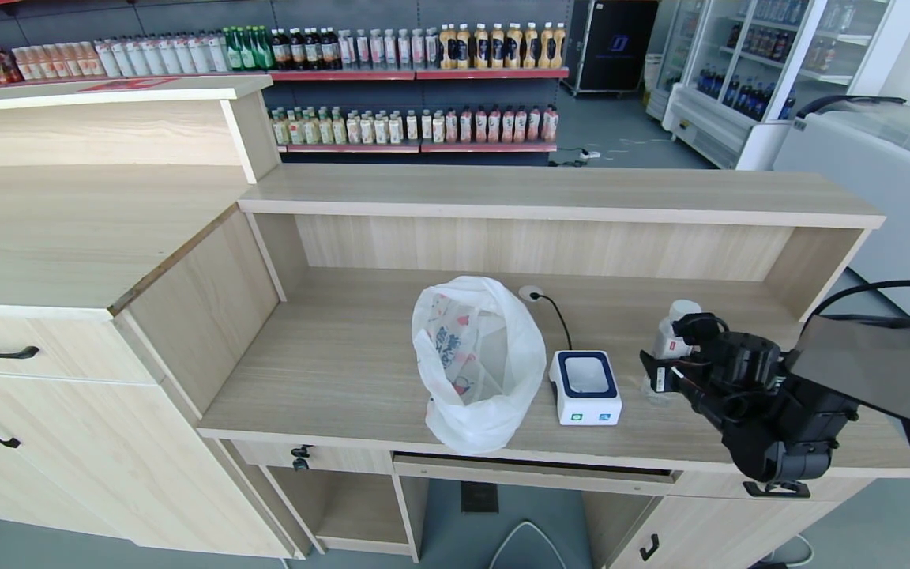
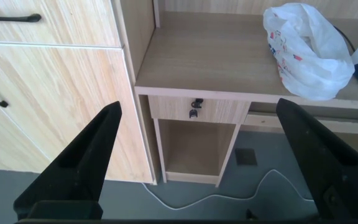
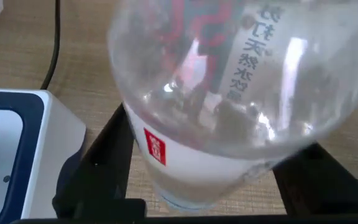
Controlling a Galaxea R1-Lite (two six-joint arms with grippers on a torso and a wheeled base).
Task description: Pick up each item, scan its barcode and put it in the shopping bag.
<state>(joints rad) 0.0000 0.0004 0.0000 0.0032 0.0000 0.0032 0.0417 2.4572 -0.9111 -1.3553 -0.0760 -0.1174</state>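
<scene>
Clear plastic bottle (image 1: 672,332) with a white label stands on the wooden counter (image 1: 329,371) just right of the scanner (image 1: 585,387), and the right gripper (image 1: 660,376) is closed around its lower body, fingers against both sides. Just left of the scanner slumps the white shopping bag (image 1: 477,359), mouth open, while a black cable (image 1: 558,316) runs back from the scanner. Well left of the scanner, beyond the bag and above counter height, the left gripper (image 2: 197,102) hangs wide open and empty.

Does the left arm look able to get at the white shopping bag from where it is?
Probably yes. The open left gripper hangs in front of the counter, higher than its top, the shopping bag off to the right with nothing between them; it would need to move right first.
</scene>
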